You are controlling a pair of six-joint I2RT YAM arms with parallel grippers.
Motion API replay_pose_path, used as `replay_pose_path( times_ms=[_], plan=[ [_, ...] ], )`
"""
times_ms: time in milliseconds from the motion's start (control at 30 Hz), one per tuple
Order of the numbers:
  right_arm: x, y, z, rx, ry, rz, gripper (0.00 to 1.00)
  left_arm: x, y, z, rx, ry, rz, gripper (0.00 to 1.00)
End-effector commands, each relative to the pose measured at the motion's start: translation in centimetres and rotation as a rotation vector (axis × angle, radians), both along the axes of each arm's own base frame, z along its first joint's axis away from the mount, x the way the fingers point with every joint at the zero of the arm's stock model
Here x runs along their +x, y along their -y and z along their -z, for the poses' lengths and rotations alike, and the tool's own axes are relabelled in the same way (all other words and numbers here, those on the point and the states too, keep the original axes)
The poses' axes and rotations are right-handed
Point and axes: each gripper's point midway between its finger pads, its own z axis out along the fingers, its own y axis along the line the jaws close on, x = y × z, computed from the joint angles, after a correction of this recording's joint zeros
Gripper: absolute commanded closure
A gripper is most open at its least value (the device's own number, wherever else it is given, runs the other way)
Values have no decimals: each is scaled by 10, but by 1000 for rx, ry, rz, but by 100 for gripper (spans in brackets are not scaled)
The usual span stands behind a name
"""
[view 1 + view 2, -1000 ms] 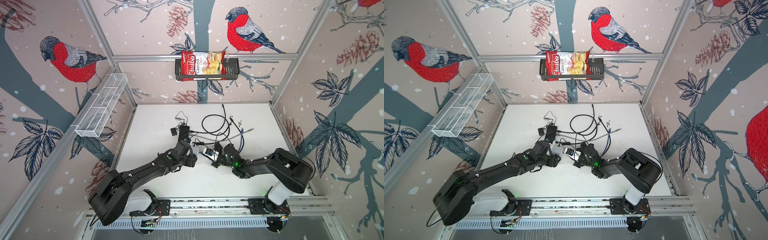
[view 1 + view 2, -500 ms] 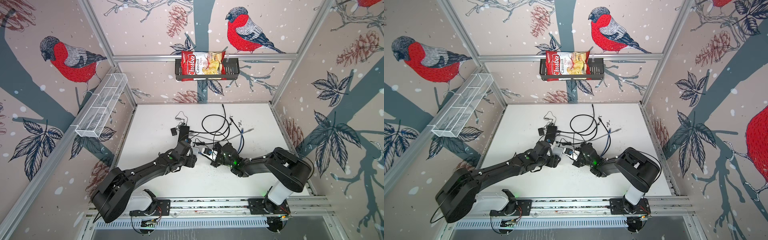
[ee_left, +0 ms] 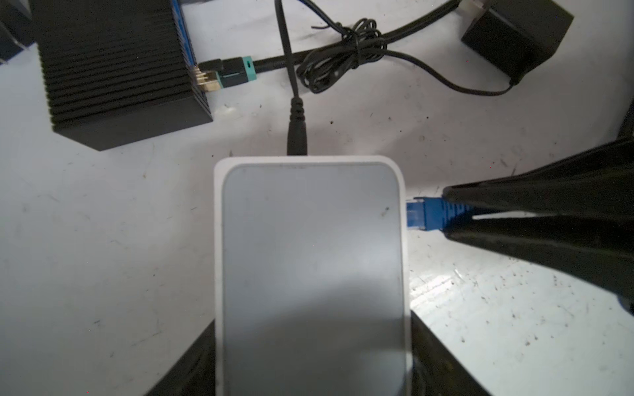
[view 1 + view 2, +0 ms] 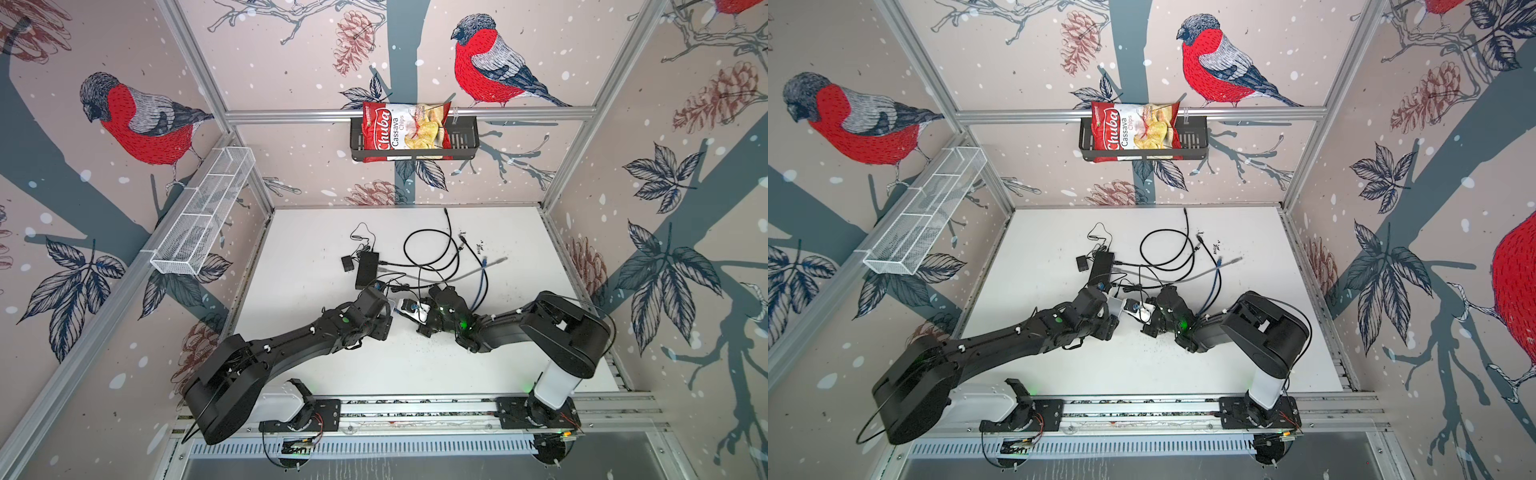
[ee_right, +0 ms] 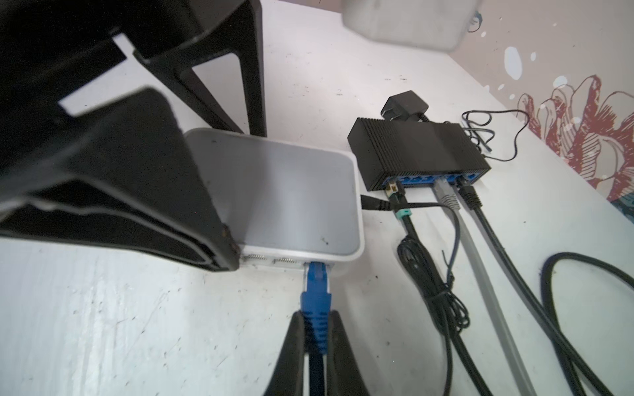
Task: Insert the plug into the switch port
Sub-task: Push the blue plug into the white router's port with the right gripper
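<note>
The switch (image 3: 308, 257) was a small flat box with round corners, a white plastic rim and a smooth grey top. It was a little above the scuffed, speckled white tabletop (image 3: 103, 240). My left jaws stood wide apart and held it by its two long sides. The plug (image 5: 315, 291) was bright blue plastic with a ribbed boot, and my right jaws were pinched almost shut on that boot. Its tip sat in a port on the switch's side, next to ports with shiny metal in them. I could not tell how deep it went. A round black power plug (image 3: 296, 133) stuck into the switch's short end. Near that end lay a black box (image 3: 113, 65) with fine ribs on top, a blue front and cables (image 5: 447, 197) plugged in. Compared with a second before, I saw hardly any change from above. Both arms sat in nearly the same spot, and the switch had not slid.
</note>
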Motion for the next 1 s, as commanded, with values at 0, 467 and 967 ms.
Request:
replay_pose_path(
  times_ms=[0,467,967],
  plan=[
    [6,-26,-59,196,150,-55,100,-50,100,-60,-417,-9,512,62],
    [11,-29,-73,245,173,-33,100,-50,102,-67,-471,29,514,61],
    [42,6,-53,131,163,181,73,38,-18,-7,-111,43,-245,60]
  ],
)
